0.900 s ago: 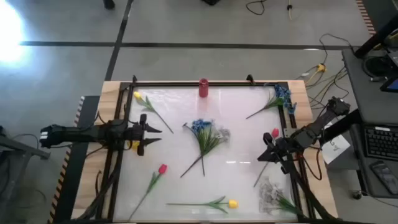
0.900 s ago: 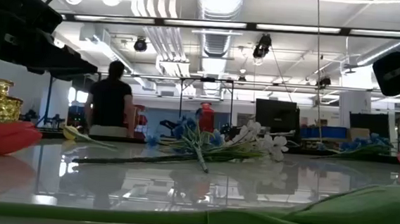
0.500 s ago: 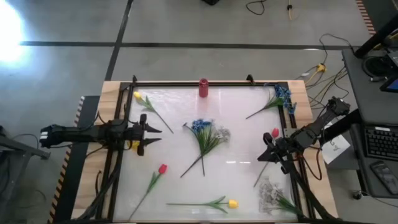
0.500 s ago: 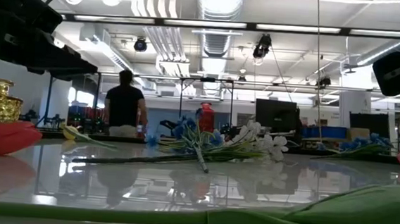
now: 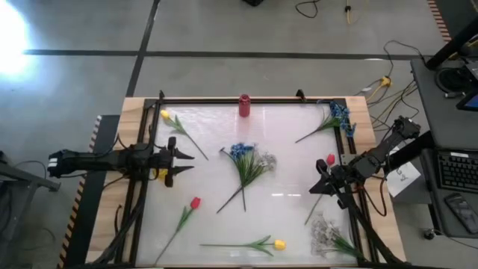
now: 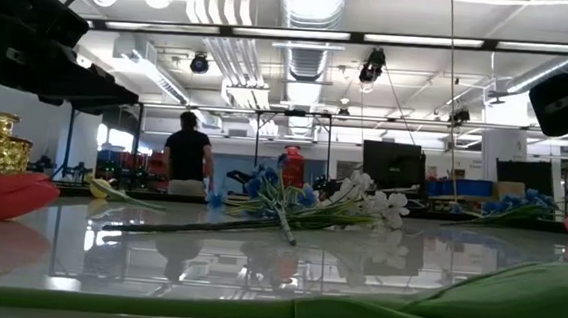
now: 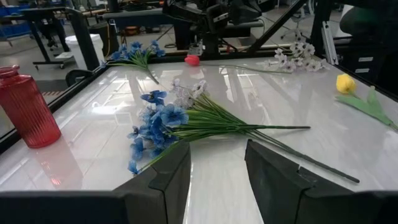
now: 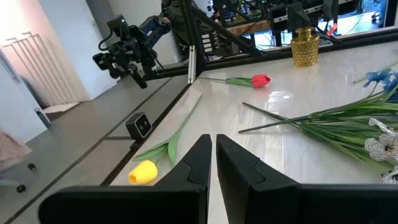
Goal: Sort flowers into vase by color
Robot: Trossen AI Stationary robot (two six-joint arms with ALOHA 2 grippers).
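- Nothing on the tabletop point(image 5: 284, 205) has moved over the last second; only a person point(image 6: 187, 152) in the room behind has walked to the right.
- Left pincer point(image 5: 176, 160) waits at the left edge, fingers partly apart, holding nothing.
- Right pincer point(image 5: 321, 181) sits near the right edge, fingers closed together, empty.
- The flowers lie scattered: the blue-and-white bunch point(image 5: 246, 161) mid-table, yellow tulip point(image 5: 278, 243) at the near edge.
- Red vase point(image 5: 244, 104) and gold vase point(image 8: 303, 45) stand empty, so sorting seems not yet started.

The right gripper point(image 8: 213, 160) has its two dark fingers pressed together over a glossy white tabletop point(image 8: 273, 162). A yellow tulip point(image 8: 144, 171) lies just beside them, a red tulip point(image 8: 260, 80) farther off near a gold ribbed vase point(image 8: 304, 46), and green stems point(image 8: 323, 124) to one side.
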